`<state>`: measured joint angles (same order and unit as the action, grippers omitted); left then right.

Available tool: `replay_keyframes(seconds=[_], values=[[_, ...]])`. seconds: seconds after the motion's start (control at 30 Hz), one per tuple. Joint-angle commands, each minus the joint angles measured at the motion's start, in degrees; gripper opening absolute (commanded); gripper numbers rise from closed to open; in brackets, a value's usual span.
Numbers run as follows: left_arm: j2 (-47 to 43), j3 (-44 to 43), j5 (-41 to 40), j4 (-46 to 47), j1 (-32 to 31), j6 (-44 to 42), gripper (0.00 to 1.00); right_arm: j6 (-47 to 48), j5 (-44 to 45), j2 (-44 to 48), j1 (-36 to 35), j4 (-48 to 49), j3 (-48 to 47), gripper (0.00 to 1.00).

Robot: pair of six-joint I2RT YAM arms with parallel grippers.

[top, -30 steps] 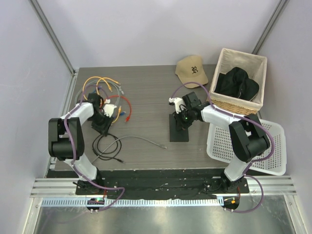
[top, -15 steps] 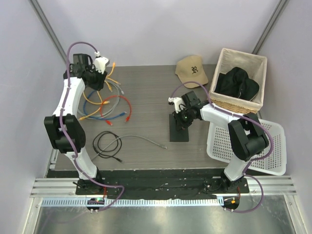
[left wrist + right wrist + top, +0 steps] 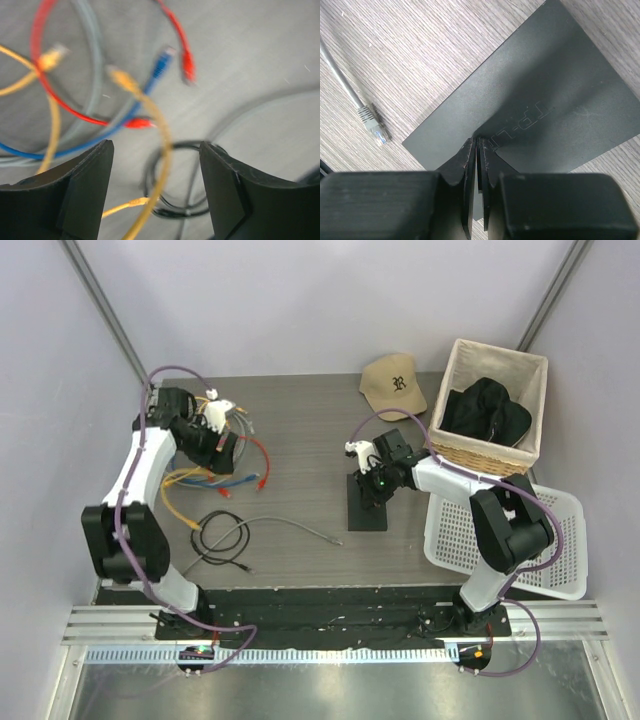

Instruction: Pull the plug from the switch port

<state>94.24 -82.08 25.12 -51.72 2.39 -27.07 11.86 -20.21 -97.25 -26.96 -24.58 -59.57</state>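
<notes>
**Item 1. Flat black rectangular plastic switch**. It lay on the dark wood-grain table, right of centre. Its long axis ran from the near edge toward the far edge in the overhead view. Which edge carried the ports could not be told.

**Item 2. Right gripper**. Its fingers were pressed all but together and pinched nothing. The tips bore down on the switch's top face close to its left corner, apparently as a hold-down.

**Item 3. Grey cable** **with a clear-and-grey moulded plug**. The plug lay loose on the table just left of the switch's near-left corner, apart from the switch and touching nothing. No cable was seen entering the switch, so the pull looked already done.

**Item 4. Left gripper**. Its fingers were spread with nothing between them. It hung over a tangle of red, blue, yellow and grey patch cables at the far left, well apart from the switch.

**Item 5. Black coiled cable**. It lay at the near left, beside the grey cable's other end.

**Governing relation.** The plug lay on the switch's left, between the two arms. It was far nearer the right gripper, but that gripper was occupied. Any further handling of the cable would likely fall to the left arm, reaching rightward and nearer.
</notes>
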Motion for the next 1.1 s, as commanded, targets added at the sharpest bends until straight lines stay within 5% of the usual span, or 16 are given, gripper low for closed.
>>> replay_keyframes(seconds=[0.0, 0.27, 0.6, 0.7, 0.73, 0.8, 0.83, 1.07], values=[[-9.41, 10.14, 3.10, -2.32, -5.98, -6.65, 0.76, 1.41, 5.53, -4.26, -0.37, -0.29, 2.10, 0.14], [-7.24, 24.07, -13.51, 3.65, -11.62, -14.76, 0.79, 1.24, 5.70, -6.46, -0.64, -0.56, -1.42, 0.15], [4.27, 25.83, -10.09, 6.98, -11.62, -13.27, 0.79, 1.94, 6.06, -4.70, -0.81, -0.65, 0.77, 0.15], [6.65, 27.86, -11.24, 12.51, -11.71, -12.21, 0.67, 2.03, 6.23, -4.26, -0.81, -0.73, 1.39, 0.15], [7.01, 27.68, -9.06, 12.26, -11.54, -11.78, 0.45, 2.03, 6.23, -4.26, -0.81, -0.65, 1.47, 0.15], [7.98, 25.40, -10.09, 13.75, -12.32, -9.06, 0.21, 2.03, 6.15, -4.35, -0.81, -0.65, 1.56, 0.15], [8.68, 24.61, -10.10, 13.84, -12.59, -8.79, 0.00, 2.03, 6.14, -4.44, -0.81, -0.65, 1.56, 0.15], [6.49, 15.14, -13.52, 13.85, -11.63, -8.35, 0.00, 2.38, 6.23, -4.79, -0.81, -0.56, 0.42, 0.15]])
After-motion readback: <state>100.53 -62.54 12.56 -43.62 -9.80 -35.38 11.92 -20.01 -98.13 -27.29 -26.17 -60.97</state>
